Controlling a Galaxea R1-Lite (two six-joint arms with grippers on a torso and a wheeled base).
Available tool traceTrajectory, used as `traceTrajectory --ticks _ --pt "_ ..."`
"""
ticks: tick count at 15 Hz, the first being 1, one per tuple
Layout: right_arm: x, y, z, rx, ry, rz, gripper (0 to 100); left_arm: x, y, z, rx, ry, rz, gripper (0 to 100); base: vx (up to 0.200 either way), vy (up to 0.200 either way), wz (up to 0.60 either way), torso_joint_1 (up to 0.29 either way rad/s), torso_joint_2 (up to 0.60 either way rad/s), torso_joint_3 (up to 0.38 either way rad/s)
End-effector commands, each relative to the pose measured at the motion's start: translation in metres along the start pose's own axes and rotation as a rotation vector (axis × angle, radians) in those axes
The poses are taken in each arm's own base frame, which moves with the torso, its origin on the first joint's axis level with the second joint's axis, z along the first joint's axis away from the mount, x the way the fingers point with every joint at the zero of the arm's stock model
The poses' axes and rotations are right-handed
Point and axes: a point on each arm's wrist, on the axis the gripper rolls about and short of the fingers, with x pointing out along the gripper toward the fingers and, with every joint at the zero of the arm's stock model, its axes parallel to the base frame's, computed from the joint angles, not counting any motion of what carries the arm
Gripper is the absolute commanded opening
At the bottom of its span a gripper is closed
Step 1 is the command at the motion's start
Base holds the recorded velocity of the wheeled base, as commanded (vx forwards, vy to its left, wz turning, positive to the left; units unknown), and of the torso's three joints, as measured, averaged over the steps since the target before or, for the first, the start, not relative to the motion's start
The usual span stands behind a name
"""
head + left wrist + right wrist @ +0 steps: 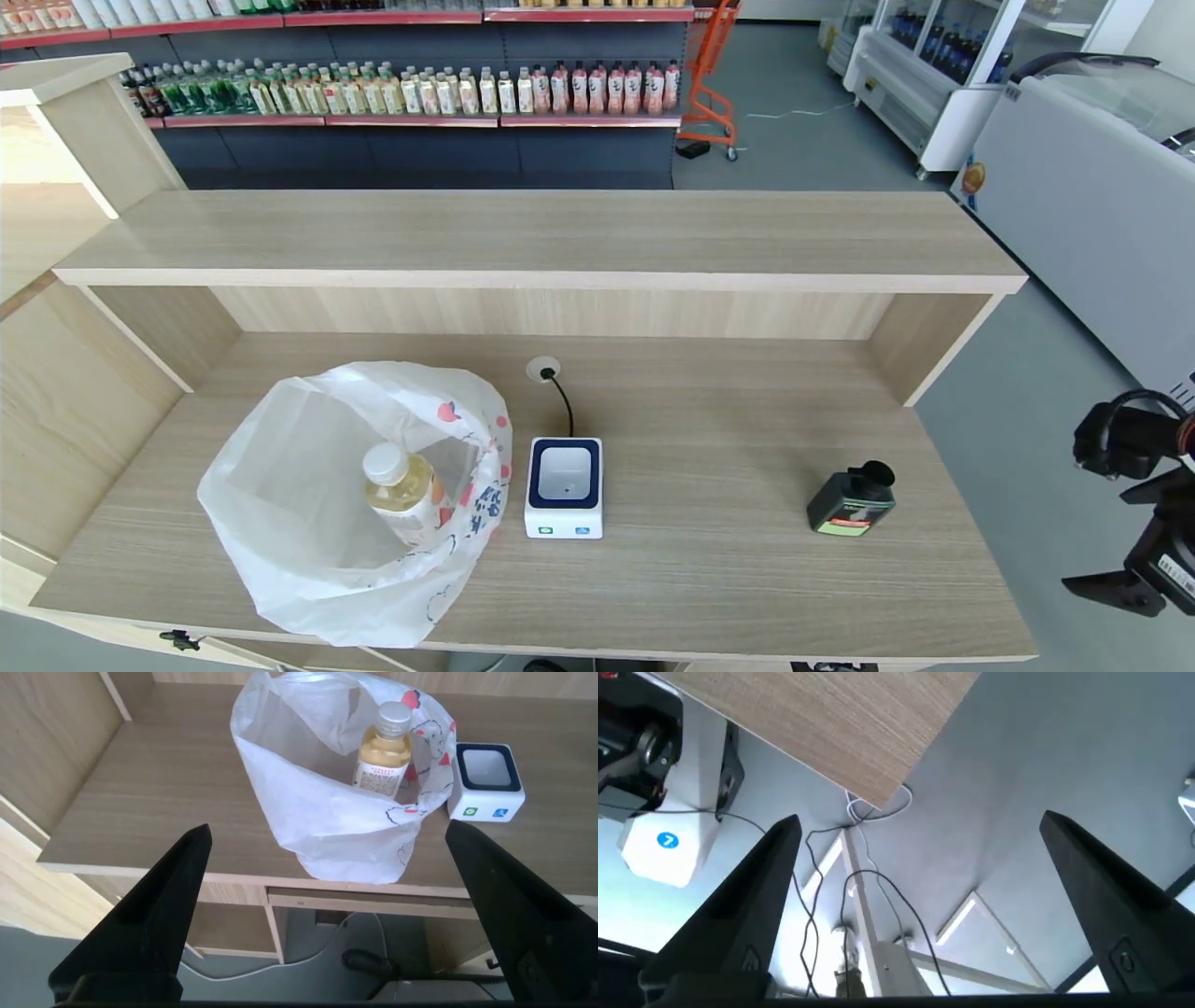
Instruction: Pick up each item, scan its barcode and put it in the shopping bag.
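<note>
The dark bottle [851, 501] sits right of the scanner [563, 487], seemingly upright. Your right gripper [920, 821] (jaws spread, empty) hangs off the right end of the counter [709, 579], so it's your nearer arm.

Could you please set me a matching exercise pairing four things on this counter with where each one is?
1 bag
2 pale bottle
3 scanner
4 dark bottle

a alone, right side of the counter
b left side, mouth open
c inside the bag
d middle, right beside the bag

Pairs: 1-b, 2-c, 3-d, 4-a
</note>
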Motion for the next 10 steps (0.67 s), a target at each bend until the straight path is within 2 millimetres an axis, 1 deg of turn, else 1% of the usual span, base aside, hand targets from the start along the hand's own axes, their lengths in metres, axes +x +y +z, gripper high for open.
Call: traceTrajectory --ticks 1,3,5,6,7,10 --pt "0.043 -0.005 0.0 -0.079 0.05 0.155 100 0.0 0.0 0.0 0.0 -0.002 0.0 100 0.0 0.0 0.0 0.0 0.0 0.0" --pt "0.06 -0.005 0.005 -0.135 -0.016 0.22 100 0.0 0.0 0.0 0.0 0.0 -0.001 100 0.0 0.0 0.0 0.0 0.0 0.0" --pt "0.076 -0.006 0.009 -0.157 -0.056 0.228 100 0.0 0.0 0.0 0.0 0.0 -0.001 100 0.0 0.0 0.0 0.0 0.0 0.0" --pt "0.088 -0.009 0.012 -0.161 -0.096 0.233 100 0.0 0.0 0.0 0.0 0.0 -0.001 100 0.0 0.0 0.0 0.0 0.0 0.0" --pt "0.097 -0.008 0.015 -0.167 -0.14 0.257 100 0.0 0.0 0.0 0.0 0.0 0.0 100 0.0 0.0 0.0 0.0 0.0 0.0" --pt "0.114 -0.004 0.023 -0.184 -0.222 0.309 100 0.0 0.0 0.0 0.0 0.0 0.0 100 0.0 0.0 0.0 0.0 0.0 0.0"
